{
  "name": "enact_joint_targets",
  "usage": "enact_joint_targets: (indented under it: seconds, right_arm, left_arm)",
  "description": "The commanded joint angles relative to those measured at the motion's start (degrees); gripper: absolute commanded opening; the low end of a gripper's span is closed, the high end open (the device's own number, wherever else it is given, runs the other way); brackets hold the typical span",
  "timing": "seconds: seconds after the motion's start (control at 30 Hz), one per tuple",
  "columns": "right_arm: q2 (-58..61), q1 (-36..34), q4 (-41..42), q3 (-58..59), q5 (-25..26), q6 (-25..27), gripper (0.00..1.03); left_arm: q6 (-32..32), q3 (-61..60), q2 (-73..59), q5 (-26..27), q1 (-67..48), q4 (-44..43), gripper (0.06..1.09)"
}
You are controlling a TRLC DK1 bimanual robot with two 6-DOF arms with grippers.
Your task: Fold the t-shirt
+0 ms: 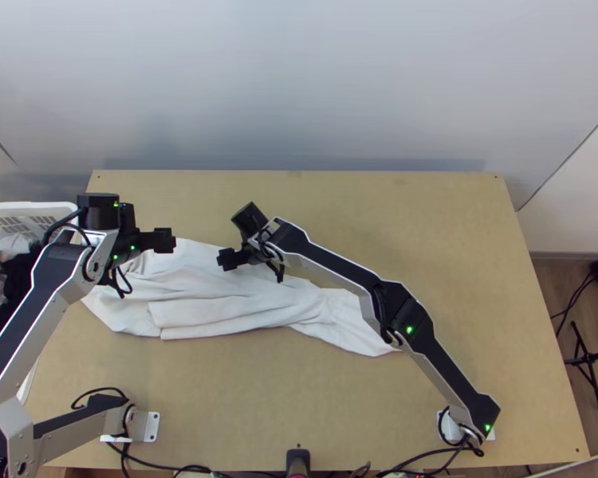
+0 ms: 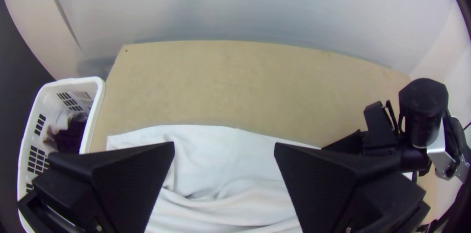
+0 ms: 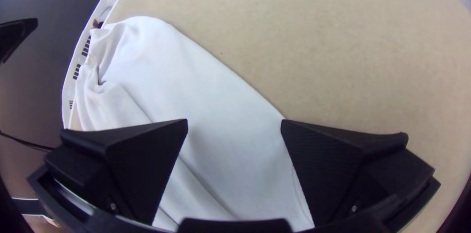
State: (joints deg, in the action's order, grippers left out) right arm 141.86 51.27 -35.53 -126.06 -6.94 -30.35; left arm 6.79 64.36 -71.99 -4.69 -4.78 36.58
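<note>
T-shirt [image 1: 219, 309]: lying rumpled from near the table's [image 1: 474, 263] left edge past its middle
Left tool [image 1: 166, 240]: wide open, gripping nothing, by T-shirt's far edge
Right tool [image 1: 226, 260]: wide open, gripping nothing, over T-shirt

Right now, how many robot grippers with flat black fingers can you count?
2: the left gripper, open, by the far left of the rumpled white t-shirt; the right gripper, open, farther right along its far edge.

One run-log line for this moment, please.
shirt: rumpled on table | left gripper: jaws open, near shirt's far edge | right gripper: same | held: none | fold: not done
</note>
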Motion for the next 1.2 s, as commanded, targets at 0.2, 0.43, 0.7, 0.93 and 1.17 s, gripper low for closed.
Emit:
enact_joint_targets:
  seconds: [0.2, 0.43, 0.7, 0.93, 1.17]
  right_arm:
    - [-0.3, 0.2, 0.5, 0.4, 4.9, 2.5, 0.91]
    - [-0.4, 0.1, 0.6, 0.6, 6.1, 2.8, 0.93]
    - [-1.1, 0.8, 0.2, 2.7, 6.9, 2.8, 0.86]
    - [-2.0, 2.4, 0.7, 3.0, 6.9, 2.8, 0.43]
    - [-5.2, 3.6, 0.7, 4.0, 6.4, 2.8, 0.03]
  left_arm:
    - [-0.1, -0.4, -0.3, 0.1, -0.2, 0.0, 1.04]
    - [0.0, -0.5, -0.4, 0.1, -0.4, 0.0, 1.04]
    - [0.2, -0.8, -0.3, 0.1, -0.4, 0.0, 1.04]
    - [0.4, -0.7, -0.2, 0.1, -0.7, 0.0, 1.04]
    - [0.4, -0.8, 0.2, 0.1, -0.6, 0.1, 1.04]
